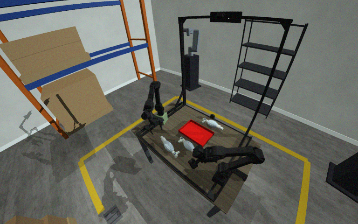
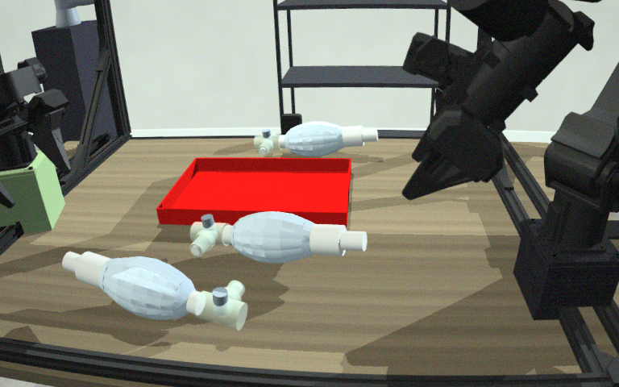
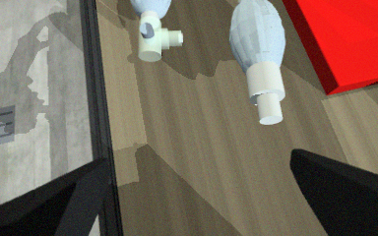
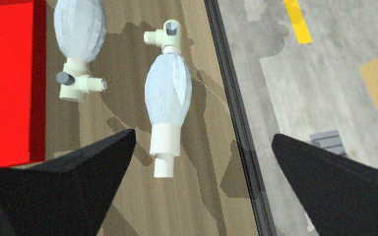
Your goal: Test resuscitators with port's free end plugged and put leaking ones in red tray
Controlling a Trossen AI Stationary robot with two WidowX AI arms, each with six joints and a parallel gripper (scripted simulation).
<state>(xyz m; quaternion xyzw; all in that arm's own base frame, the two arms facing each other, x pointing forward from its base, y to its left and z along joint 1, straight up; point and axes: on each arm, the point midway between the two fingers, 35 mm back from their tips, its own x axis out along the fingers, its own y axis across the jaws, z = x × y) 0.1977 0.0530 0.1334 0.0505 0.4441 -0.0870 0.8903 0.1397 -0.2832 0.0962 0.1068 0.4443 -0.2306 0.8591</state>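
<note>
Three pale blue resuscitators lie on the wooden table. The front one [image 2: 146, 287] lies near the table's front edge, and it also shows in the right wrist view [image 4: 168, 93]. The middle one [image 2: 271, 237] lies just outside the near wall of the red tray [image 2: 264, 189], and it also shows in the left wrist view [image 3: 258, 36]. The far one [image 2: 314, 138] lies behind the tray. The tray holds nothing. My left gripper [image 2: 413, 189] hangs open and empty above the table, right of the tray. My right gripper [image 1: 155, 126] is open and empty, drawn back from the front unit [image 1: 168, 145].
A green block [image 2: 31, 198] sits at the right arm's base. Black frame rails [image 2: 273, 372] run along the table's edges. The left arm's base [image 2: 566, 268] stands at the right side. A black shelf [image 2: 355, 77] stands behind the table.
</note>
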